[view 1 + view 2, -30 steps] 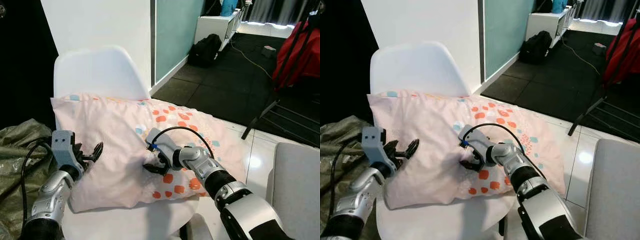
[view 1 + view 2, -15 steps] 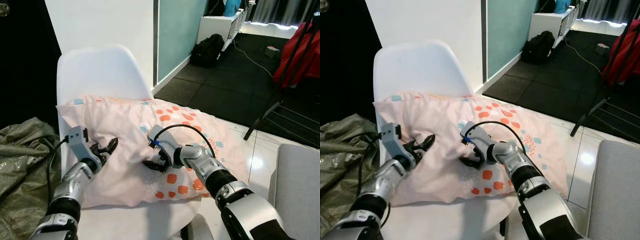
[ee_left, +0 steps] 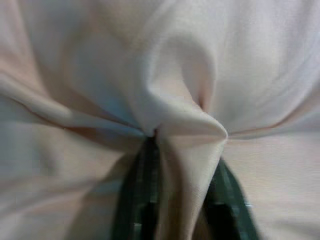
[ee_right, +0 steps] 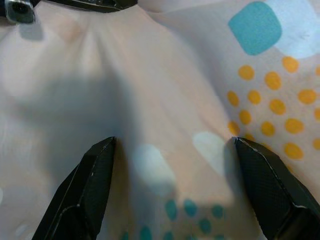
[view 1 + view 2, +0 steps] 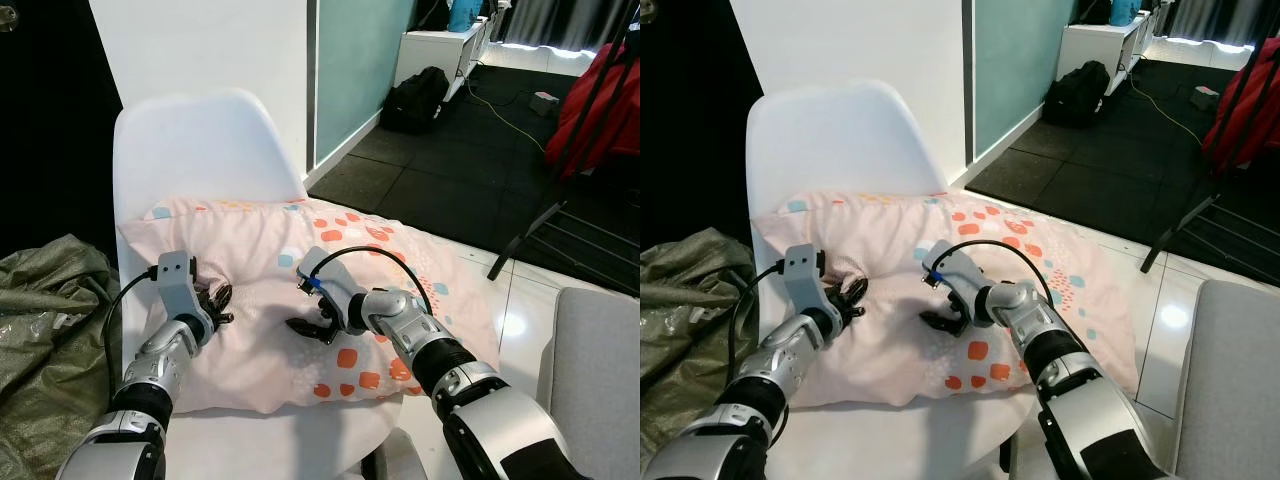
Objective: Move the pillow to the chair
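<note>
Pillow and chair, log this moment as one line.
pink dotted fabric pillow: lying on white plastic chair | left tool: shut on a pillow fold | right tool: open, pressed on pillow

Pale pink patterned pillow (image 5: 270, 300) lies flat across white chair (image 5: 205, 150).

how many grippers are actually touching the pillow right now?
2. The left gripper pinches a fold of fabric on the pillow near its left side; the right gripper presses open fingers into the pillow's middle. The pillow lies on the white chair.
</note>
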### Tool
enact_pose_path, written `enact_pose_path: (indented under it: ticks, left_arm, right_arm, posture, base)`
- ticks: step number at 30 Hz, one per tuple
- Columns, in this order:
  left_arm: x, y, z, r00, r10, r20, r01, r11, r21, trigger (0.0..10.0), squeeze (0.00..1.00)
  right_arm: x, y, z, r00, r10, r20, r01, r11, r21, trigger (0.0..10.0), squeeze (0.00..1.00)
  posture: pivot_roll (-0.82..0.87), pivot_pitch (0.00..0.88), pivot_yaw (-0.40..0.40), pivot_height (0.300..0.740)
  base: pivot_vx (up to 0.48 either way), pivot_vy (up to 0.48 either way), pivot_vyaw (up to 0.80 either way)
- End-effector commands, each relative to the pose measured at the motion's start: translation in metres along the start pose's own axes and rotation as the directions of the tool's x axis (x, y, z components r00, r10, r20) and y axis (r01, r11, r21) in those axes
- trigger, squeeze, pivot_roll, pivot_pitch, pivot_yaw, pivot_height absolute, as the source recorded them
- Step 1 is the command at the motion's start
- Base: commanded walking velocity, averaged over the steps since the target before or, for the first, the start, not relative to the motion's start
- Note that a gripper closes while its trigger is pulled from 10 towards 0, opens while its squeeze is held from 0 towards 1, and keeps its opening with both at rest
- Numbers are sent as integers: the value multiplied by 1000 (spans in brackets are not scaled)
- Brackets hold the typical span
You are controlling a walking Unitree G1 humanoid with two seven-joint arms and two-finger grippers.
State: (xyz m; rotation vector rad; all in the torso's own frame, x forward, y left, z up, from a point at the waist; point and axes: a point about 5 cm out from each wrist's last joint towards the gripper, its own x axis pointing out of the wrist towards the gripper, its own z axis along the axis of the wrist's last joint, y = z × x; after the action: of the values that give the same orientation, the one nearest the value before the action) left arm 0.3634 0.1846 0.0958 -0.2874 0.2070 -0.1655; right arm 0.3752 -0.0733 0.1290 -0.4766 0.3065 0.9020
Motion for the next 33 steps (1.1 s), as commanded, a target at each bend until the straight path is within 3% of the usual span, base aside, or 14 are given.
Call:
enact_pose_path:
  ticks: [1,10,16,18,19,21,23,24,26,27,28,29,30,33]
  left_arm:
    - [1,-5,-11,999,-18,-49,18,1000,6,0,0]
    - [2,1,2,1000,7,-13,-7,1000,-10,0,0]
    - [-11,32,21,991,118,62,-116,993,-30,0,0]
    - [-32,65,48,962,218,164,-214,976,-38,0,0]
    - [-32,65,48,962,218,164,-214,976,-38,0,0]
    - [-56,93,73,919,306,250,-307,951,-37,0,0]
    - [-56,93,73,919,306,250,-307,951,-37,0,0]
    - [-69,106,84,895,347,282,-352,935,-35,0,0]
    - [-69,106,84,895,347,282,-352,935,-35,0,0]
    - [-89,122,98,855,406,323,-419,907,-33,0,0]
    - [-89,122,98,855,406,323,-419,907,-33,0,0]
    - [-109,135,111,812,457,362,-477,878,-37,0,0]
    - [-109,135,111,812,457,362,-477,878,-37,0,0]
    - [-158,159,140,689,569,449,-617,786,-50,0,0]
  right_arm:
    - [-1,-3,6,999,-12,30,11,1000,12,10000,0]
    - [-2,-7,12,997,-34,76,31,999,41,10000,0]
    - [-10,-23,26,974,-141,176,117,983,142,10000,0]
    - [-20,-39,34,942,-238,236,182,955,234,10000,0]
    - [-20,-39,34,942,-238,236,182,955,234,10000,0]
    - [-29,-51,37,916,-305,261,227,929,292,10000,0]
    - [-29,-51,37,916,-305,261,227,929,292,10000,0]
    - [-32,-56,38,907,-327,265,240,919,312,10000,0]
    - [-32,-56,38,907,-327,265,240,919,312,10000,0]
    - [-36,-60,37,898,-355,262,263,907,329,10000,0]
    - [-36,-60,37,898,-355,262,263,907,329,10000,0]
    - [-38,-63,36,891,-374,257,280,898,339,10000,0]
    - [-38,-63,36,891,-374,257,280,898,339,10000,0]
    - [-38,-64,35,886,-388,253,289,890,354,10000,0]
  posture:
    - [-103,85,-21,453]
    - [-96,75,-17,453]
    - [-94,72,-17,453]
    - [-89,69,-20,453]
    - [-89,69,-20,453]
    - [-84,68,-21,453]
    - [-84,68,-21,453]
    - [-74,69,-22,453]
    - [-74,69,-22,453]
    - [-72,70,-22,453]
    - [-72,70,-22,453]
    - [-66,73,-23,453]
    - [-66,73,-23,453]
    - [-52,73,-29,453]
  base:
    - [0,0,0]
    - [0,0,0]
    - [0,0,0]
    - [0,0,0]
    - [0,0,0]
    - [0,0,0]
    - [0,0,0]
    - [0,0,0]
    - [0,0,0]
    - [0,0,0]
    - [0,0,0]
    - [0,0,0]
    - [0,0,0]
    - [0,0,0]
